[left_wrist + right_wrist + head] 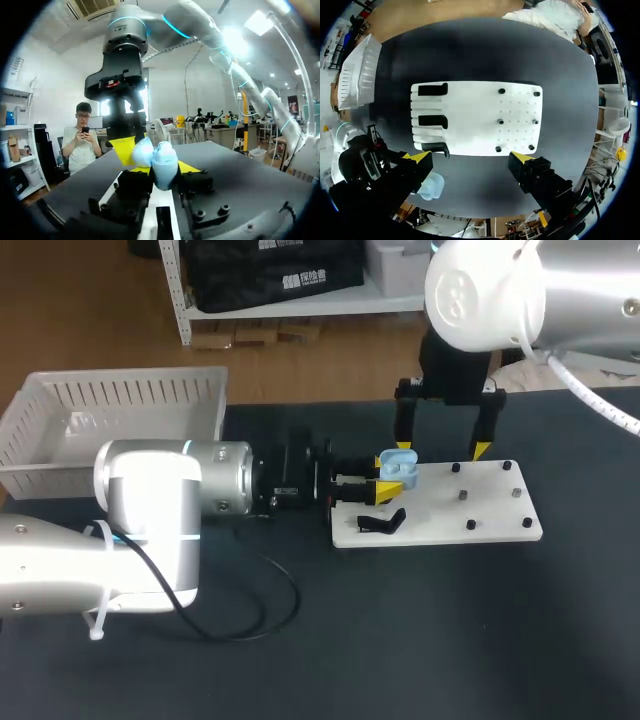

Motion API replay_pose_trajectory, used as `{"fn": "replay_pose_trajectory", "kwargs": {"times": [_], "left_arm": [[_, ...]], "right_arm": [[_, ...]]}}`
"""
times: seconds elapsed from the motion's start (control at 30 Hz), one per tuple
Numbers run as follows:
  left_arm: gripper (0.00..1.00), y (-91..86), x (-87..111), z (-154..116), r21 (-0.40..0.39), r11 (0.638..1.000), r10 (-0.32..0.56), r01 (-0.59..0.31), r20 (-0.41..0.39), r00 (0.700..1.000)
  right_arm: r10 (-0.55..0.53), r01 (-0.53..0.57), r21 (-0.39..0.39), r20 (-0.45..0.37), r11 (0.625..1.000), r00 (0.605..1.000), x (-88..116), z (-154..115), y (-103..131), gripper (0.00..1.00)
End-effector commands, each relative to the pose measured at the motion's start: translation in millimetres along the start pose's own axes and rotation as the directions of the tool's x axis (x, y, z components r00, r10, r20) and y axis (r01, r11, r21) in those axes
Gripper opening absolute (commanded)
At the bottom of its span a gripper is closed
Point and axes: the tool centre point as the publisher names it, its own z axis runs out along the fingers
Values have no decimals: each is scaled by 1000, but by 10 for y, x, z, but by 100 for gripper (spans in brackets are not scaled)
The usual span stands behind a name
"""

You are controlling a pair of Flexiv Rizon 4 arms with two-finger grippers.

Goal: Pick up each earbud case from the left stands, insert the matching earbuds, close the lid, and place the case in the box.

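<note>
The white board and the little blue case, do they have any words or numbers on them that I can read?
None: the white board, the blue earbud case held in my left pincer and the white basket show no words, numbers or signs that can be read.

the silver left arm (pixel 150 525) lies level, its yellow-tipped left tool (pixel 384 480) clamped on a pale blue earbud case (pixel 399 466), while the silver right arm (pixel 500 290) holds the right tool (pixel 443 448) pointing straight down, fingers spread wide.
</note>
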Motion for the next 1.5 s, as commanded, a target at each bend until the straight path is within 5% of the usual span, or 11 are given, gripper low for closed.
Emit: {"fn": "replay_pose_trajectory", "kwargs": {"times": [0.03, 0.53, 0.87, 0.97, 1.3, 1.5], "left_arm": [[0, 8, -1, 2, 2, 1000, -1, 1, -1, 1000], [0, 8, -1, 2, 2, 1000, -1, 1, -1, 1000], [0, 8, -1, 2, 2, 1000, -1, 1, -1, 1000], [0, 66, -52, -208, -39, 999, 8, -9, -30, 1000], [0, 256, -547, -1244, -210, 970, 86, -125, -183, 979], [0, 573, -652, -1941, -327, 935, 46, -135, -265, 963]], "right_arm": [[-5, 5, -4, -4, 1000, 1000, 74, 3, 7, 100], [-25, 25, 0, -21, 1000, 999, 206, -5, 68, 100], [149, -131, -86, 254, 988, 956, 37, -370, -306, 100], [231, -193, -152, 294, 969, 927, 2, -531, -562, 100], [231, -193, -152, 294, 969, 927, 2, -531, -562, 100], [231, -193, -152, 294, 969, 927, 2, -531, -562, 100]]}}
